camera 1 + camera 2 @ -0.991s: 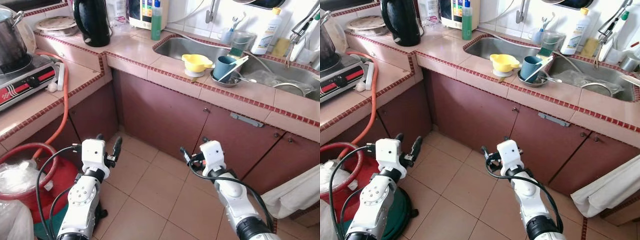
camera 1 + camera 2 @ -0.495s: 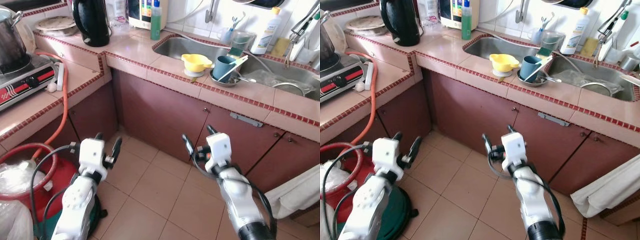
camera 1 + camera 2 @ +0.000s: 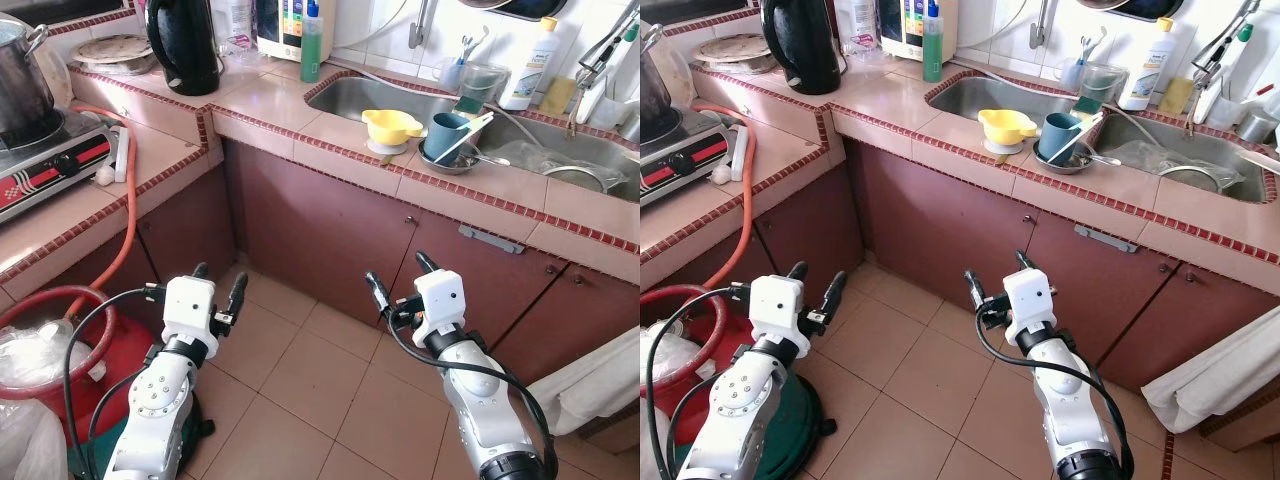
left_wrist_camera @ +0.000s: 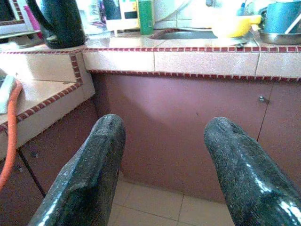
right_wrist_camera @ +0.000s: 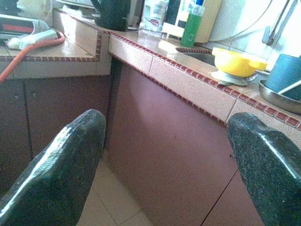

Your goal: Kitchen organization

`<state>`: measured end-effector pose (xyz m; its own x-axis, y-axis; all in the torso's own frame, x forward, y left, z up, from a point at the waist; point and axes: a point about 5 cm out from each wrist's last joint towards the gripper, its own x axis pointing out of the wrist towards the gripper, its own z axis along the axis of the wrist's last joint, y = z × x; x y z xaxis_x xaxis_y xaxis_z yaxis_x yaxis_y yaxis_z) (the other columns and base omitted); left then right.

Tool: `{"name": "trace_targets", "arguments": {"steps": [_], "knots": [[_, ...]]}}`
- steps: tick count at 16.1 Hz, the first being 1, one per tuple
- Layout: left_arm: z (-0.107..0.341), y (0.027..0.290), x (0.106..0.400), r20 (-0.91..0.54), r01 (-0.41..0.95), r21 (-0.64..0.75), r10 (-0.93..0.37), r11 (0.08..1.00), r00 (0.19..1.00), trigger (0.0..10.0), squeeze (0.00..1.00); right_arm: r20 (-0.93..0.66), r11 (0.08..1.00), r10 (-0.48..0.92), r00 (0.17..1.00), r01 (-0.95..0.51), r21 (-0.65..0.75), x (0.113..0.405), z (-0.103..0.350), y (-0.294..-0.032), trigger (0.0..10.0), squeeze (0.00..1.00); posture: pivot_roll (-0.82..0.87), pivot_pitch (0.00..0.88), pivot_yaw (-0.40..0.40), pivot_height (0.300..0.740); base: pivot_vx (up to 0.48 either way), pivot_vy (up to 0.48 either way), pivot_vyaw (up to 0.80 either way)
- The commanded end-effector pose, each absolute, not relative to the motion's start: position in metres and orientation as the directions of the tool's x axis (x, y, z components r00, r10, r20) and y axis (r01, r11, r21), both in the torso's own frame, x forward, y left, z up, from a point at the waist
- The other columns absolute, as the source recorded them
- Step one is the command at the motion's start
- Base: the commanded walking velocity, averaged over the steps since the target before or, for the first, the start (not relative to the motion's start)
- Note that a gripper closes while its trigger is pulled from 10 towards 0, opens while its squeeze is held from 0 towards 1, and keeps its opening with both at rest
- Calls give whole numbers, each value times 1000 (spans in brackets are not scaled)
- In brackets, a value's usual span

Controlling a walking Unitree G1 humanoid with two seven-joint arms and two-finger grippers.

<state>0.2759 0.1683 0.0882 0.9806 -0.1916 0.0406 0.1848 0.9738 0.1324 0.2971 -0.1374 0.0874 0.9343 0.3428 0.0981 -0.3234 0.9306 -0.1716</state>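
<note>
Both claws (image 3: 218, 285) (image 3: 398, 279) empty, spread wide

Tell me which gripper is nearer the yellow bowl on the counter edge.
Right. The right gripper hangs almost directly below the yellow bowl, before the cabinet doors; the left gripper is off toward the stove corner.

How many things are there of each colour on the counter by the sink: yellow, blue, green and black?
Yellow: 2, the yellow bowl and the yellow item behind the sink
Blue: 2, the blue cup and the light blue cup behind the sink
Green: 1, the green bottle
Black: 1, the black kettle
Total: 6
</note>
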Motion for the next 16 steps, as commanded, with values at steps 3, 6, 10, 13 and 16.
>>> {"name": "trace_targets", "arguments": {"steps": [3, 6, 10, 13, 16], "knots": [[90, 167, 276, 35, 195, 142, -202, 970, 979, 10000, 0, 95, 936, 323, 942, -302, -181, 298, 92, -142, 10000, 0, -76, 0, -21, 740, 0, 0, 0], [91, 166, 276, 34, 200, 144, -207, 969, 978, 10000, 0, 94, 935, 322, 942, -302, -184, 299, 93, -142, 10000, 0, -72, 0, -26, 740, 0, -386, 0], [90, 164, 277, 31, 203, 146, -210, 968, 977, 10000, 0, 91, 932, 329, 940, -308, -194, 301, 95, -140, 10000, 0, -73, 0, -30, 740, 0, -480, 0], [91, 162, 278, 34, 208, 143, -215, 968, 976, 10000, 0, 91, 926, 345, 934, -323, -195, 301, 95, -136, 10000, 0, -73, 0, -37, 740, 0, -480, 0], [89, 158, 279, 19, 219, 132, -223, 967, 975, 10000, 0, 90, 924, 350, 933, -327, -196, 301, 95, -136, 10000, 0, -74, 0, -39, 740, 0, -320, 0]]}}
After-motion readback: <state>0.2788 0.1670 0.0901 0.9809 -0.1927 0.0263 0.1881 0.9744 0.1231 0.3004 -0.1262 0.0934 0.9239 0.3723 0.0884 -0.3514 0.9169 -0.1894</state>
